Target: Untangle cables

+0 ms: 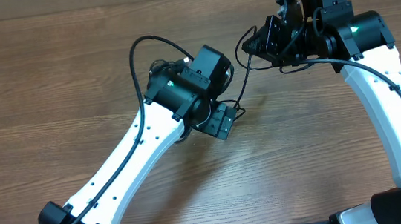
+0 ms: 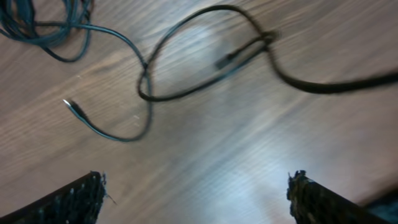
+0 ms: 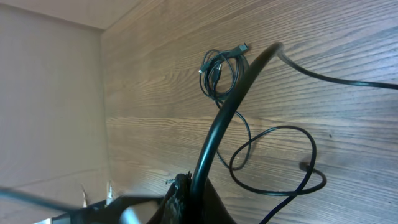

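The cables lie on the wooden table under my left gripper [image 2: 196, 180], which hangs open above bare wood with nothing between its fingers [image 2: 78, 199]. In the left wrist view a black cable loop [image 2: 186, 59] crosses itself. A thinner strand ends in a small plug [image 2: 69, 104], and a small wound bundle [image 2: 37, 28] sits at the top left. My right gripper [image 3: 194, 186] is shut on one black cable [image 3: 227, 112], lifting it off the table. Beyond it lie the bundle [image 3: 219, 71] and a loose loop [image 3: 273, 162]. Overhead, the held cable [image 1: 245, 85] runs from the right gripper [image 1: 252, 45] down to the left gripper [image 1: 220, 121].
Both white arms reach in from the near edge, each with its own thick black cable [image 1: 135, 59] along it. A pale wall [image 3: 50, 93] borders the table [image 1: 48, 83] on the far side in the right wrist view.
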Motion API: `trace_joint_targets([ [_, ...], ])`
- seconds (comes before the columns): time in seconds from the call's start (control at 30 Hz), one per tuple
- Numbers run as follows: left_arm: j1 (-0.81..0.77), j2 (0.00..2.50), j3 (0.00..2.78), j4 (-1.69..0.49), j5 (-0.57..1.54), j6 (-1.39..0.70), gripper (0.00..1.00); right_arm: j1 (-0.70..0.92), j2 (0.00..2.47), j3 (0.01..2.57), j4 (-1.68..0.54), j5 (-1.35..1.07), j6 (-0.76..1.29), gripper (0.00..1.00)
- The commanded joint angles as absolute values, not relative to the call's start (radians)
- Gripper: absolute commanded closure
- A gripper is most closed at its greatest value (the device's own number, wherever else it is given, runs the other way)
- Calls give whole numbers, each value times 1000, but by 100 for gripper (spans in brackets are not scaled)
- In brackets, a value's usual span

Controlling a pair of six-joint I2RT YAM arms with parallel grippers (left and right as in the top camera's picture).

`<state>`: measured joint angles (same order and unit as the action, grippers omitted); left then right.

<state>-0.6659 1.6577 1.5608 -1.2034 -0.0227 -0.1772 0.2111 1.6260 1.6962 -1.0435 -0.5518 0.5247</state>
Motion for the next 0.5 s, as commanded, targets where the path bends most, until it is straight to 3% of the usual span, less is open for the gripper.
trace_joint_targets([
  [0.0,-661,1665,1491,-1144,-104,-30,0,208,1595,1703,-1043,-563,492,96],
  [0.33,-663,1665,1319,-880,-66,437,3,208,1595,1703,-1042,-563,493,96],
  [0.47,-662,1665,1285,-808,-68,487,5,208,1595,1703,-1042,-563,493,96],
])
